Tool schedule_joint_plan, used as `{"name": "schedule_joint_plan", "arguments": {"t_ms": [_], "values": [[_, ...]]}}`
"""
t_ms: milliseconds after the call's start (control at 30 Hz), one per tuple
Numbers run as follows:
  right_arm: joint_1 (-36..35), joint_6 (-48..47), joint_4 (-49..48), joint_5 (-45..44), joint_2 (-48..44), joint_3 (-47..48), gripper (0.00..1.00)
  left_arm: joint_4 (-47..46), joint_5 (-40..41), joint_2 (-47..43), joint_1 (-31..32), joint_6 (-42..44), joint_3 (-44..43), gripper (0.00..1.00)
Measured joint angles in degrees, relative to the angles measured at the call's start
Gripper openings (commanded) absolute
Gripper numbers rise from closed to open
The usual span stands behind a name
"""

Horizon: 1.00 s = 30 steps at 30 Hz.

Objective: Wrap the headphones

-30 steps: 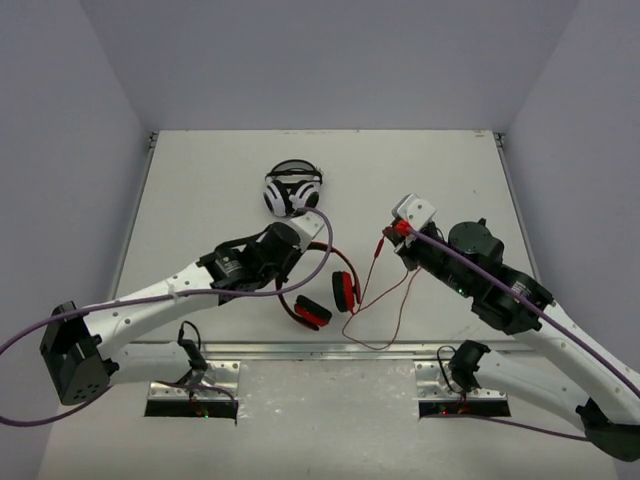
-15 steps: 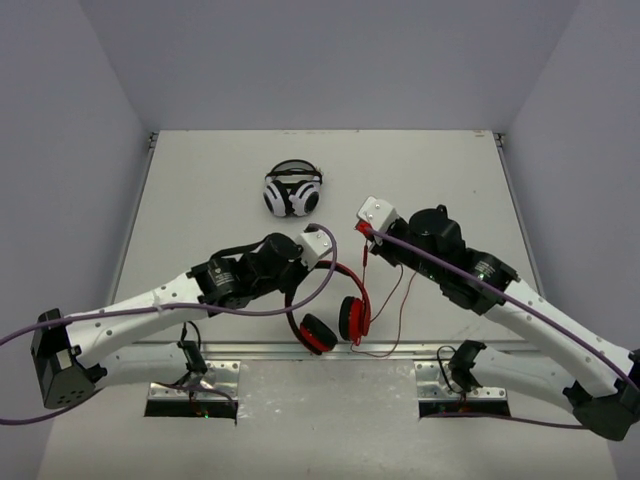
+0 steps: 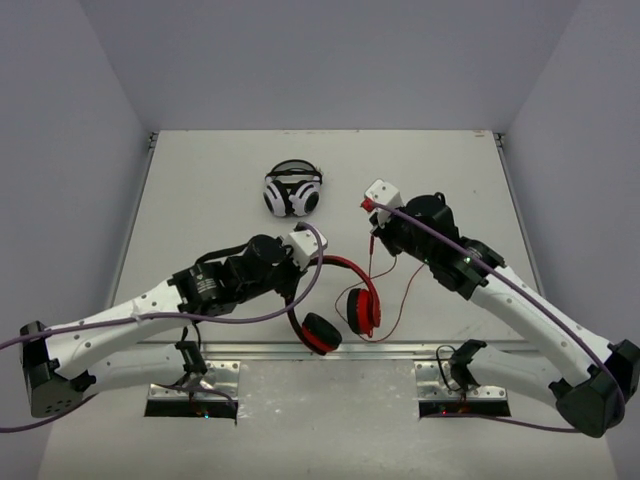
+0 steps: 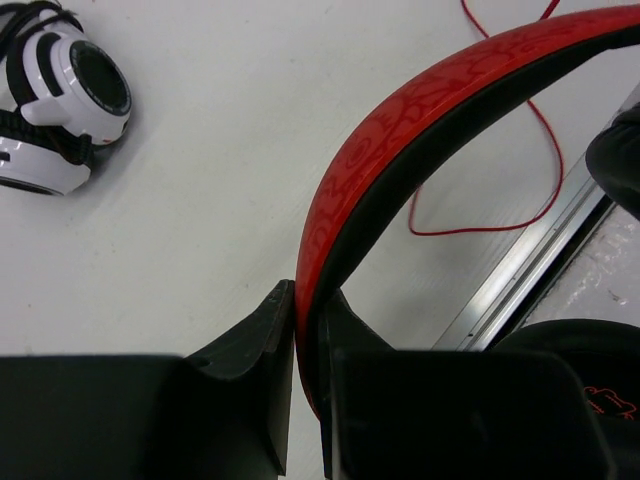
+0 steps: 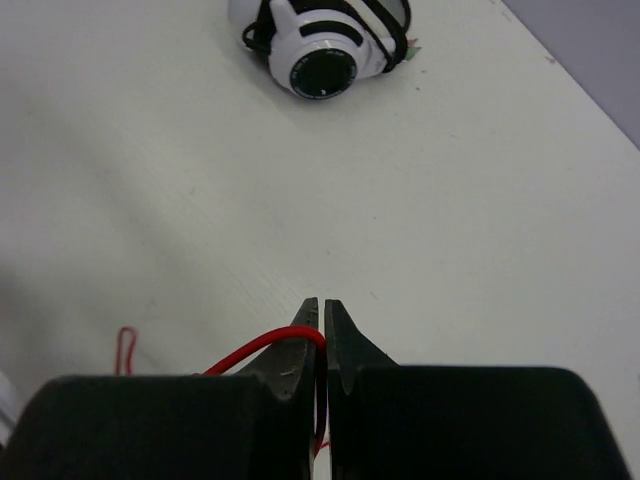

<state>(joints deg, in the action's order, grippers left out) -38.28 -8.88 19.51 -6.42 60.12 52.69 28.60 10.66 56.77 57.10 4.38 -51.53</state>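
The red headphones (image 3: pixel 345 290) hang lifted near the table's front middle, ear cups down. My left gripper (image 3: pixel 312 262) is shut on their red and black headband (image 4: pixel 400 130); in the left wrist view the band runs up from between the jaws. Their thin red cable (image 3: pixel 395 300) loops on the table to the right and rises to my right gripper (image 3: pixel 370 205). That gripper is shut on the cable (image 5: pixel 262 347), which arcs out left of the closed jaws in the right wrist view.
White-and-black headphones (image 3: pixel 292 190) lie at the back middle, also in the left wrist view (image 4: pixel 55 100) and right wrist view (image 5: pixel 325 45). A metal rail (image 3: pixel 330 348) runs along the table's front edge, close under the red ear cups.
My left gripper carried the headphones right and toward the front edge. My right gripper moved lower with the cable.
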Motion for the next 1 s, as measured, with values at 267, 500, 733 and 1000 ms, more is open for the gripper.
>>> {"name": "schedule_joint_plan", "arguments": {"t_ms": [267, 500, 733, 1000], "values": [[0.3, 8.8, -15.6, 21.6, -7.8, -12.3, 0.04, -0.8, -1.6, -6.0, 0.7, -3.0, -2.4, 0.00], [0.3, 19.3, -34.5, 32.1, -7.2, -20.3, 0.06, -4.6, -1.4, -6.2, 1.0, -9.0, -6.5, 0.00], [0.5, 27.6, -51.0, 36.4, -5.3, -22.9, 0.13, -10.0, -0.5, -7.7, 1.0, -14.3, -7.3, 0.00], [0.7, 36.0, -70.1, 38.7, 2.4, -27.4, 0.03, -15.5, 3.0, -9.5, 1.1, -21.5, -7.3, 0.00]]}}
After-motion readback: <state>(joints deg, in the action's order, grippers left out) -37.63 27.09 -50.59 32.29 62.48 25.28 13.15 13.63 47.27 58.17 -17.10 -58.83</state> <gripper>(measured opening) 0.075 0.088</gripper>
